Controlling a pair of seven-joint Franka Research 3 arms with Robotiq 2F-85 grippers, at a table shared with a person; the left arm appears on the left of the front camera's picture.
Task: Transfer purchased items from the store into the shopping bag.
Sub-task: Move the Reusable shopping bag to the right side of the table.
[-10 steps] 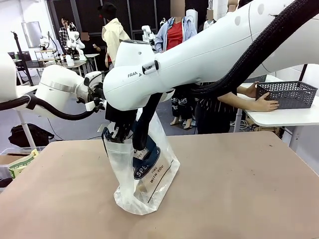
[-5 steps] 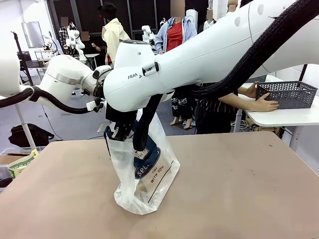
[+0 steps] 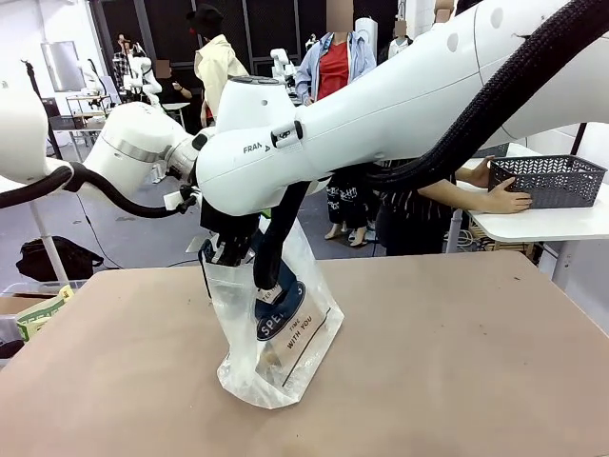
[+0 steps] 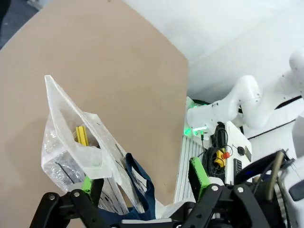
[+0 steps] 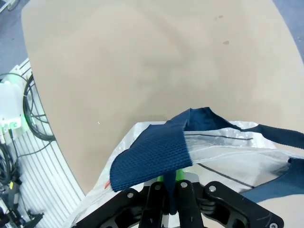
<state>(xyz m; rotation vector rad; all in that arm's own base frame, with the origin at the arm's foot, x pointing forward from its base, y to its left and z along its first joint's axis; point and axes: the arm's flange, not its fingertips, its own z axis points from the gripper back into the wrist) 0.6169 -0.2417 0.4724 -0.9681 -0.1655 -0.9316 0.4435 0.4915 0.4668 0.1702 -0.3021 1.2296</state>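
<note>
Brown matte tabletop [image 3: 457, 362] carries a translucent white plastic shopping bag [image 3: 276, 333] with navy handles, near its middle. Right gripper [image 5: 170, 187] pinches a navy strap [image 5: 152, 156]; left gripper [image 4: 142, 178] straddles the bag's rim, fingers spread. Behind, in a busy lab, a person's hand [image 3: 504, 200] touches a dark grey lattice basket [image 3: 550, 181] on a white side table [image 3: 542, 226].

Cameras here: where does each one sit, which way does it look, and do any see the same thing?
Front view: fixed on the robot's side, facing across the table at the person; both white arms cross it above the shopping bag.
Left wrist view: rides the left arm, looking down past the open left claw into the bag.
Right wrist view: rides the right arm; the right claw pinches a navy handle.
Shared: all three show the bag and table.
</note>
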